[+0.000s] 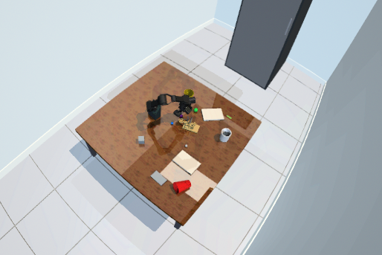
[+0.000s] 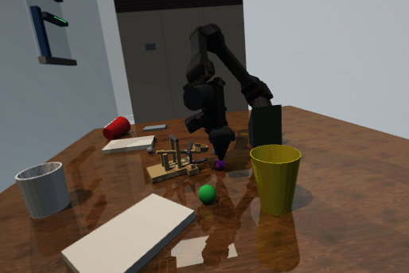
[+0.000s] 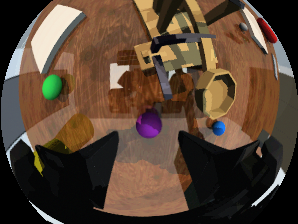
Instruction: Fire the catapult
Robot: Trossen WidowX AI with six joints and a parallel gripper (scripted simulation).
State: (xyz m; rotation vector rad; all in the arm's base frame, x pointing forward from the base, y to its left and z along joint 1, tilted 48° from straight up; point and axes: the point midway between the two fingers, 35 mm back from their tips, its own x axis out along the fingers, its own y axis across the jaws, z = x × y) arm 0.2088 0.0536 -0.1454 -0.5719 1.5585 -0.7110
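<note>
Pincer point(image 1: 183, 112) point(image 2: 220, 158) point(image 3: 148, 135) parted, empty, above the purple ball point(image 1: 181, 116) point(image 2: 220, 165) point(image 3: 148, 124), just beside the wooden catapult point(image 1: 191, 127) point(image 2: 167, 169) point(image 3: 216, 94); loading seems in hand, next wanting a centred descent and gentle squeeze.

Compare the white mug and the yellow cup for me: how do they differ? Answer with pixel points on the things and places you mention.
The white mug point(image 1: 225, 135) point(image 2: 44, 191) is squat, while the yellow cup point(image 1: 189, 92) point(image 2: 275, 181) is taller. The mug's sides run nearly straight; the cup's narrow clearly toward its base. The mug is pale and opaque, the cup deep yellow. Both stand upright on the table, mouths up.
</note>
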